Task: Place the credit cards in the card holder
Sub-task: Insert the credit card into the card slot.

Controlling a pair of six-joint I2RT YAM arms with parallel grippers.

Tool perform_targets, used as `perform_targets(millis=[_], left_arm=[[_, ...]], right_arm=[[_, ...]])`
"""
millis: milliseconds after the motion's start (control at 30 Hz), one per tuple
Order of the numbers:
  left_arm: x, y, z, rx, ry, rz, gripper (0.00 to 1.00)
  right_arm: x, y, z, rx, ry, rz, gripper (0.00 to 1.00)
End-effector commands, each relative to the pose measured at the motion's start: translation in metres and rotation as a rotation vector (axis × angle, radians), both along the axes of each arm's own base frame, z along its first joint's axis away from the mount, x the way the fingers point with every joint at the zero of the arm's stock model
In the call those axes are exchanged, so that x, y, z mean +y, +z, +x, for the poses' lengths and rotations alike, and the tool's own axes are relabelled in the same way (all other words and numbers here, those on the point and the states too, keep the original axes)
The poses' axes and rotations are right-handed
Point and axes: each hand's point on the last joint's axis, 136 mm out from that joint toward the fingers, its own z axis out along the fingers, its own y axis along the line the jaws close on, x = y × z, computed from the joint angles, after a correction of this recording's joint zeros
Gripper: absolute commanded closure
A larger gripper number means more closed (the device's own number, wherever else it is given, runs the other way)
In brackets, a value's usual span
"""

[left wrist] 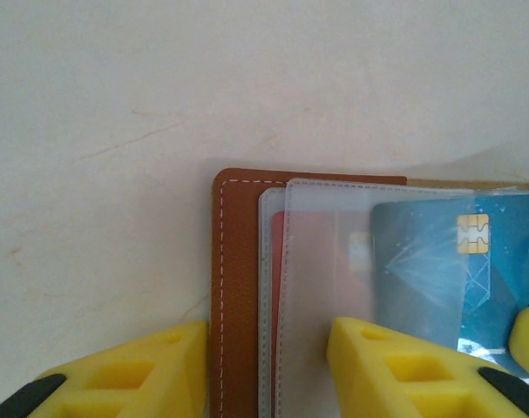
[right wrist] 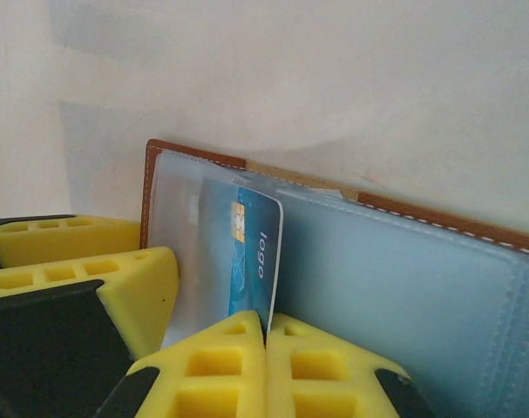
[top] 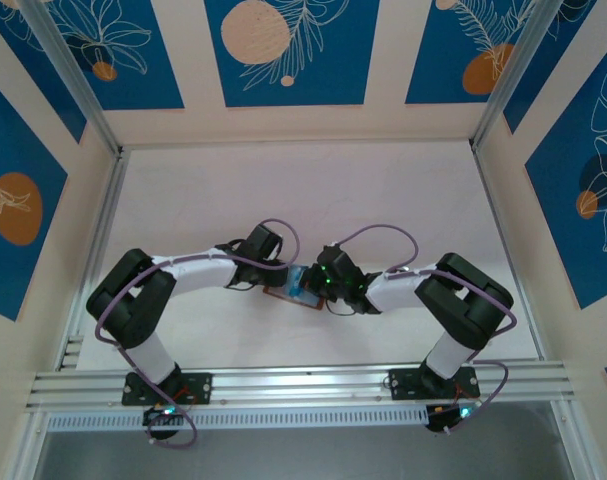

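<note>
Mid-frame in the overhead view, the small brown leather card holder [top: 281, 293] lies open on the white desk [top: 283, 190], the left jaws held apart astride its stitched edge. The blue chip-bearing credit card [right wrist: 254, 261] is clamped by the closed right jaws, seemingly partly under a clear plastic sleeve [right wrist: 181, 252]; it should be kept flat and fed slowly, lest the sleeve be buckled.

White-and-black arms [top: 198, 268] carry purple cables [top: 378, 229]; fingers [left wrist: 133, 370] yellow, black towards the base.

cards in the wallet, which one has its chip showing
The blue card, gold chip uncovered; the red card is a faint shape behind a frosted sleeve.
</note>
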Motion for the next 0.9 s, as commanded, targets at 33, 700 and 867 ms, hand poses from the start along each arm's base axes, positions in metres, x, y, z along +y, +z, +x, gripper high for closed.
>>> perform_targets(millis=[33, 700, 867], left_arm=[[0.026, -0.04, -0.037, 0.16, -0.003, 0.114, 0.59], [0.017, -0.03, -0.041, 0.162, 0.027, 0.025, 0.59], [0.009, -0.005, -0.038, 0.14, 0.043, -0.055, 0.59]], right_arm=[[-0.024, -0.042, -0.009, 0.078, -0.054, -0.173, 1.0], [0.007, -0.032, -0.024, 0.072, 0.096, -0.097, 0.82], [0.0, -0.022, -0.027, 0.096, 0.126, -0.127, 0.79]])
